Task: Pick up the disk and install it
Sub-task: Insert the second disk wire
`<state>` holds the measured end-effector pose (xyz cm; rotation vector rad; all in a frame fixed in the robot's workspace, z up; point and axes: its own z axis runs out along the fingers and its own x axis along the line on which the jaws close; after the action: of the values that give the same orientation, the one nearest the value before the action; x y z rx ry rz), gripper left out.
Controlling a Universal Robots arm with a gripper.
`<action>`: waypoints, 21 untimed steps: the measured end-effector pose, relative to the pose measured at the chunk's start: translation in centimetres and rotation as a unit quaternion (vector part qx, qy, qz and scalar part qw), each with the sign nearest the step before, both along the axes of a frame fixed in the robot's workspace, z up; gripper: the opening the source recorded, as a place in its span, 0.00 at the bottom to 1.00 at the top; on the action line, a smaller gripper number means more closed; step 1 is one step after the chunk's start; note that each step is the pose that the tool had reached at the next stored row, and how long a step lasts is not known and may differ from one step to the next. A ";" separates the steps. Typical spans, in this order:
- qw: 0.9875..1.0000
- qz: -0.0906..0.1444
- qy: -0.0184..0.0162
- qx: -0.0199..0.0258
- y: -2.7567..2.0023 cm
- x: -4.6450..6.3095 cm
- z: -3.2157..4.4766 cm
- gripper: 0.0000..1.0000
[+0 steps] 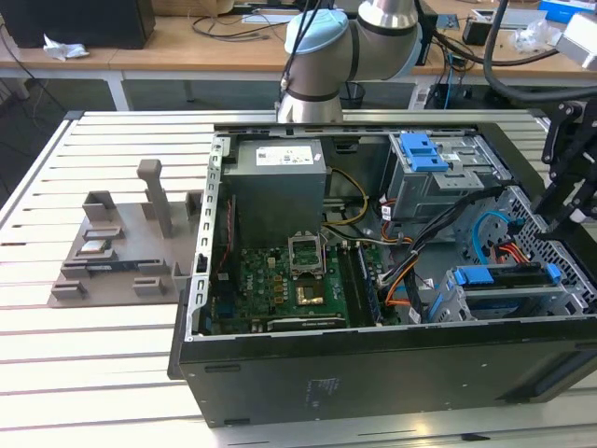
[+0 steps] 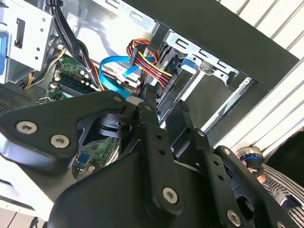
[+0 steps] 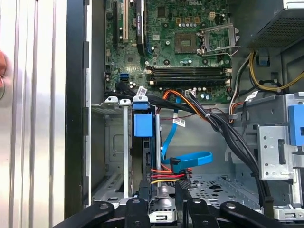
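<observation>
End effector (image 3: 164,202) hovers behind disk (image 3: 145,156), fingertips visible.

We note that the computer case (image 1: 373,369) has a matt black painted shell and a bare grey sheet-metal interior. The drive cage (image 3: 116,152) is dull, perforated metal, fitted with a smooth blue plastic latch (image 3: 143,125). The motherboard (image 3: 190,42) shows a green, slightly glossy laminate. The cables (image 3: 190,159) wear shiny plastic sheathing in blue, red, yellow and black. The gripper (image 3: 164,209) has matt black links with bright metal screws. The table (image 1: 112,373) is ribbed, pale, satin metal. The fixture (image 1: 121,243) on it looks like matt grey plastic.
</observation>
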<state>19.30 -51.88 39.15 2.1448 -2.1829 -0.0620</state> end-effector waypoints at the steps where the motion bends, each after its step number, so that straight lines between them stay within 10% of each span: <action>1: 1.000 0.000 0.000 0.000 0.21 0.0 -0.11 0.36; 3: 1.000 0.000 0.000 0.000 1.09 -0.8 -0.72 0.36; 6: 1.000 0.006 0.000 0.000 1.09 -1.5 -1.79 0.36; 17: 1.000 0.007 0.000 0.000 1.09 -1.9 -1.82 0.35; 21: 1.000 0.007 0.000 0.000 1.09 -1.9 -1.82 0.16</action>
<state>17.44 -50.79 37.33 2.1602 -2.1672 -0.0610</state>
